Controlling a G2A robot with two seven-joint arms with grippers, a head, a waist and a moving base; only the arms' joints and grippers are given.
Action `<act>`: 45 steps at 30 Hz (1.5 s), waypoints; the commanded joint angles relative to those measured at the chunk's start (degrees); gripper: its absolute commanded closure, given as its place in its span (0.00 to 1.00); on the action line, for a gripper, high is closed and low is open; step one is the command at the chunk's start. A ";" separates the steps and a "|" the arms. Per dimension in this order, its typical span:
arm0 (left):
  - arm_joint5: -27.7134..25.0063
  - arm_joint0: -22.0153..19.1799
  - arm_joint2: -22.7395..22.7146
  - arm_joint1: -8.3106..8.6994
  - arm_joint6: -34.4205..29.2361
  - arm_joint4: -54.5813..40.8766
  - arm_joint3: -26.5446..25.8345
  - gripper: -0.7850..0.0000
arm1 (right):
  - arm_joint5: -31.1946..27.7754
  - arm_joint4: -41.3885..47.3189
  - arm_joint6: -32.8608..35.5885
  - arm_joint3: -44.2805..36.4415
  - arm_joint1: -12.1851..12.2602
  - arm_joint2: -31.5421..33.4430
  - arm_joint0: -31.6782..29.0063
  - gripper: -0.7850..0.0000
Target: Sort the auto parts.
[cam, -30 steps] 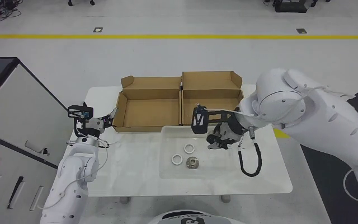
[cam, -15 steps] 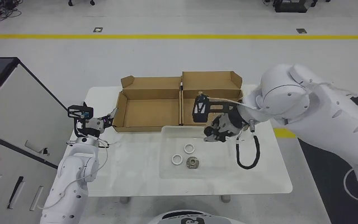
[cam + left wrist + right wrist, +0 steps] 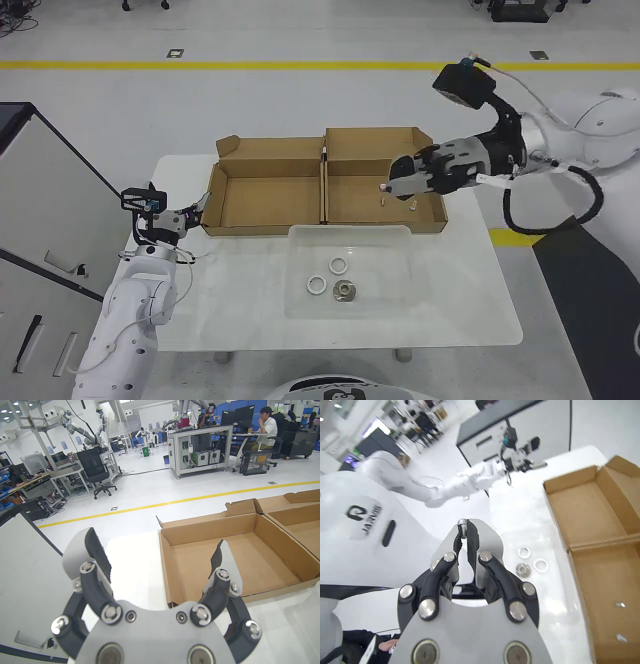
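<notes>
The top view looks down on the whole table (image 3: 240,315). Both wrist views, low and close, share the left cardboard box (image 3: 257,555).

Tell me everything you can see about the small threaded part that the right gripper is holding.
The threaded part is a small silvery metal stud, thread ribbing its shaft, with a flat round end. It is pinched between the black ridged pads at the very tips of the right gripper, its end poking just past them. Seen from above, it is over the right-hand cardboard box, touching only the pads.
</notes>
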 commanded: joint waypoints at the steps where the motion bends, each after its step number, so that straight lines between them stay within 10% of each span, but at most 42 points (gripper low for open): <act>1: 0.00 0.00 0.00 0.00 0.00 0.00 0.00 0.00 | -1.67 5.19 -0.50 -0.01 -0.78 -0.70 0.31 1.00; 28: 0.00 0.00 0.00 0.00 0.00 0.00 0.00 0.00 | -3.87 38.48 -0.47 6.28 -19.71 -10.59 13.68 1.00; 45: 0.00 0.00 0.00 0.00 0.00 0.00 0.00 0.00 | -3.41 41.93 -1.26 3.00 -20.56 -9.28 8.88 1.00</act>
